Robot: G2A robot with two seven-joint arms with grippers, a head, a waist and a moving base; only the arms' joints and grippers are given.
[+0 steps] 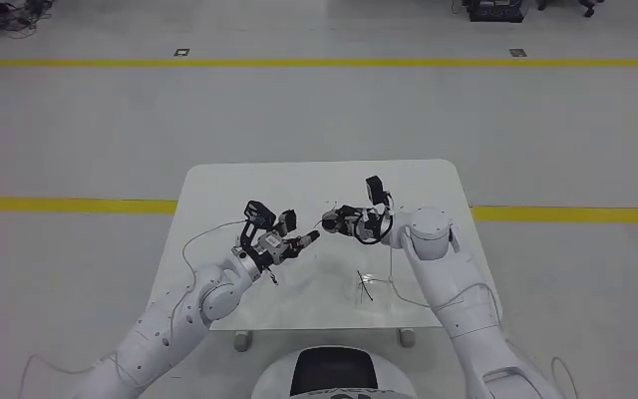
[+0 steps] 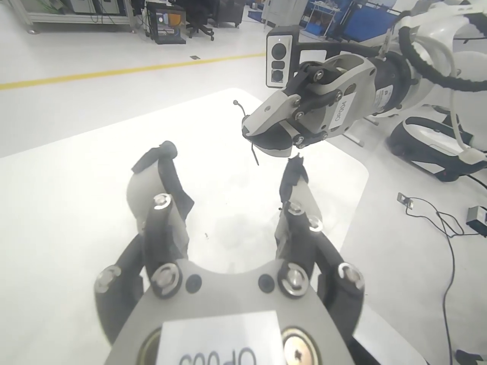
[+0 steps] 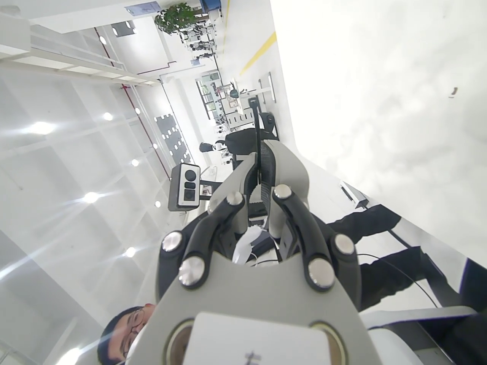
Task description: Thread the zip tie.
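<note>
Closest to us on the white desk, a thin black strand lies flat near the front edge, just ahead of the right arm's elbow and touched by neither arm.

Moving up to the middle of the desk, we find the left gripper held above the surface. Its jaws are spread wide with nothing between them, and the black padding on both tips is ragged.

Just beyond it is the right gripper, facing the left one nose to nose with a small gap between them. Its jaws are pinched together on the zip tie. That's a thin black strip clamped partway along its length. One short end pokes out above the jaws with a small knob at its tip, and the other hangs below, pointing down toward the open left jaws. The tie touches neither the desk nor the left gripper.

Past the desk's far edge, a yellow line crosses the pale floor.
</note>
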